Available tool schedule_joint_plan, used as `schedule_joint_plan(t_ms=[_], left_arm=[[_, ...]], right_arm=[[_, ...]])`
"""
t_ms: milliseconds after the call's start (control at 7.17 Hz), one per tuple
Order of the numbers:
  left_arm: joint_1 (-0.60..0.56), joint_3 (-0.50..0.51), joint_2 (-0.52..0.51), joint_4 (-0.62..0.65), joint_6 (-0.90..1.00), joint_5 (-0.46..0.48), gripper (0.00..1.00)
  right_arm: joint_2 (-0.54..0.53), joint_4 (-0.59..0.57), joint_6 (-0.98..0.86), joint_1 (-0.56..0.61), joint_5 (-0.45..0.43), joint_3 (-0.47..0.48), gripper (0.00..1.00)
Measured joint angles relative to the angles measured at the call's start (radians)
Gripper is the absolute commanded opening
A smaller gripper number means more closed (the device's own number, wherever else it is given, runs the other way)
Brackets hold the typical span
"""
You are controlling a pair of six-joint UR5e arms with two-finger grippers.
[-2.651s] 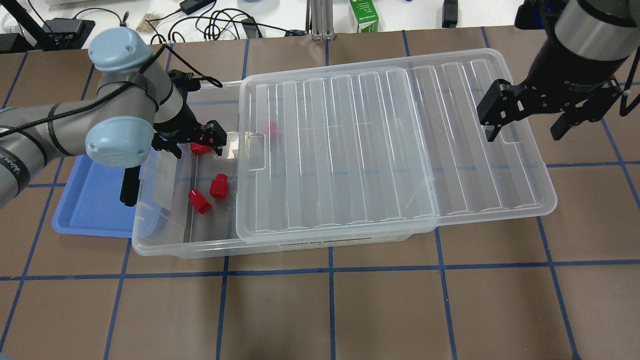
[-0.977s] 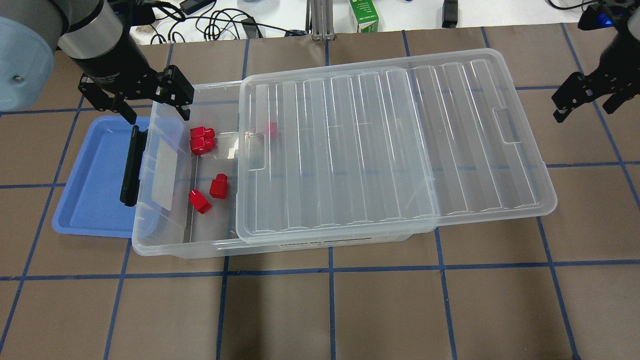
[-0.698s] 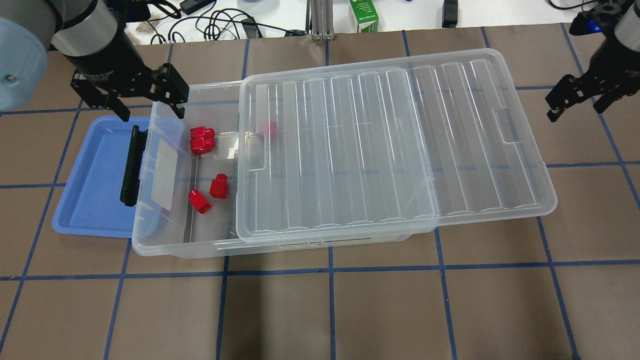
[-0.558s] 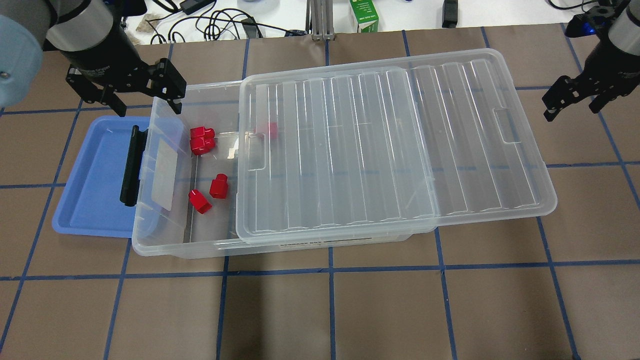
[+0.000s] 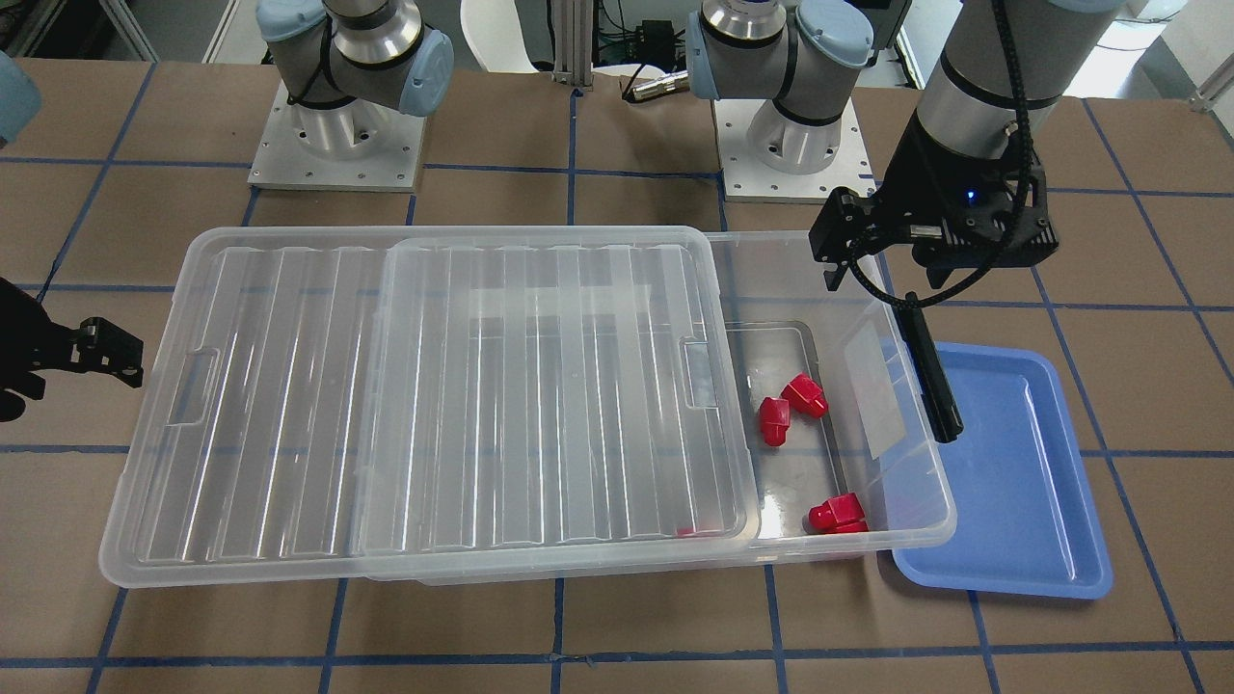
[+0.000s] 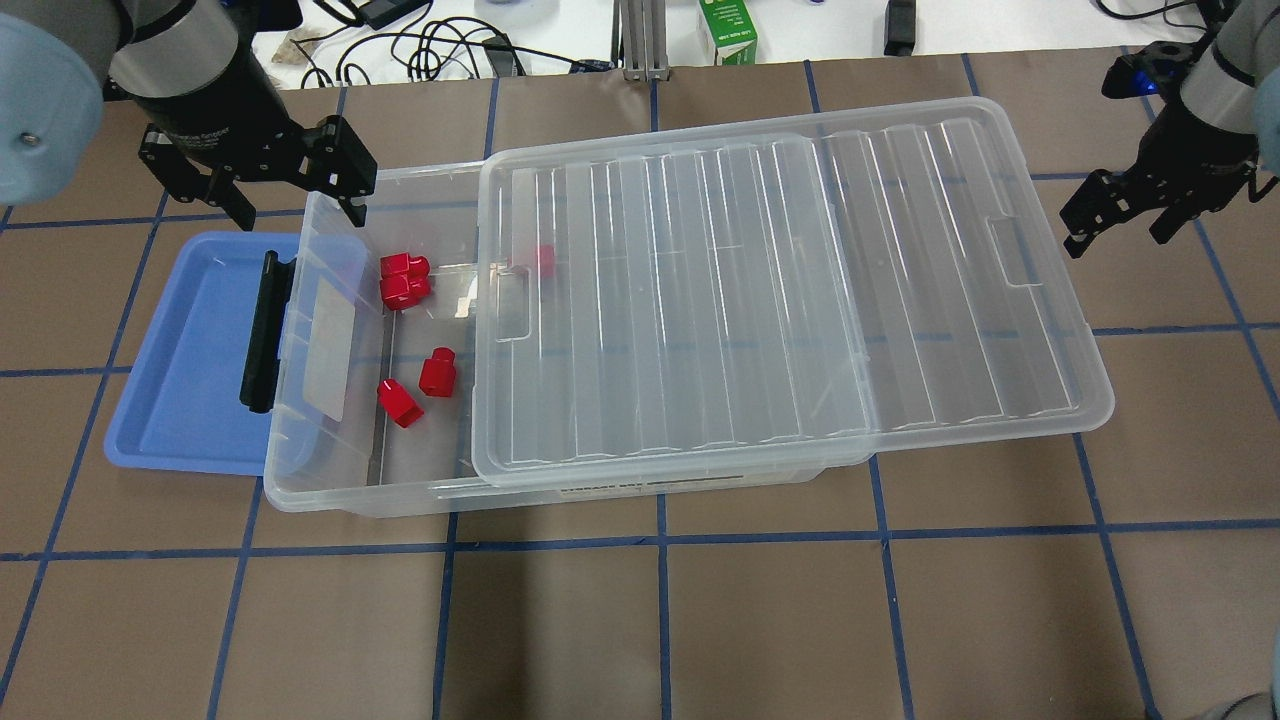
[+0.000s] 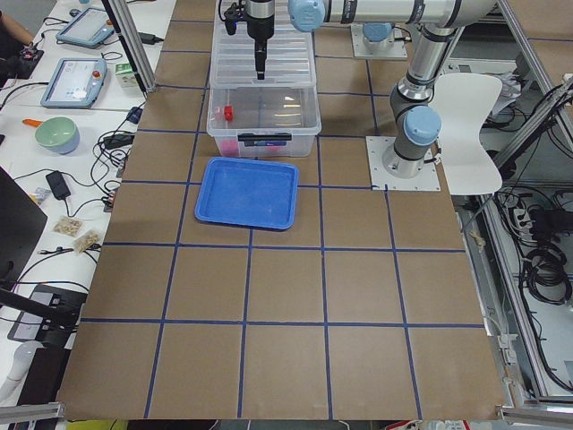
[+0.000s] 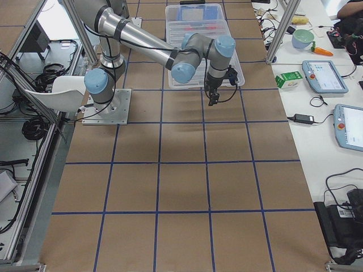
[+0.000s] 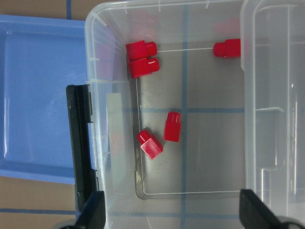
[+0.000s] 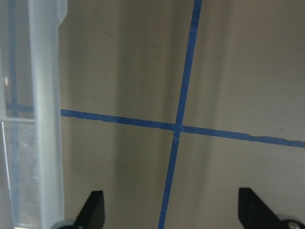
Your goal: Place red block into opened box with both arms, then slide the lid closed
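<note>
Nearest, the clear box [image 6: 400, 497] sits lengthwise on the brown worktop [image 6: 660, 620], with a blue tray [image 6: 190, 380] just beside its left end. A black latch [image 6: 262, 335] runs along that end. The ribbed lid [image 6: 700, 300] lies on top of the box but is pushed toward the robot's right, so it overhangs that end and leaves the left end uncovered. In the uncovered part four red blocks [image 6: 437, 372] lie on the box floor, two toward the near side and two touching each other by the far wall. A fifth block [image 6: 545, 258] shows at the lid's left edge (dimly, through the plastic).

Farther back, the left hand [image 6: 298, 212] hovers over the box's far left corner, its fingers spread wide and holding nothing. The right hand [image 6: 1118, 238] hangs above the worktop just past the lid's right end, apart from it, likewise spread and empty. Past the worktop's far edge lie a green carton [image 6: 727, 32] and some cables [image 6: 440, 45].
</note>
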Motion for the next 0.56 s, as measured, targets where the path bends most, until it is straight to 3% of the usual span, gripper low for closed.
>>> schedule_joint_plan(t_ms=[558], left_arm=[[-0.001, -0.005, 0.010, 0.000, 0.000, -0.001, 1.00]], right_arm=[[0.000, 0.001, 0.068, 0.047, 0.001, 0.012, 1.00]])
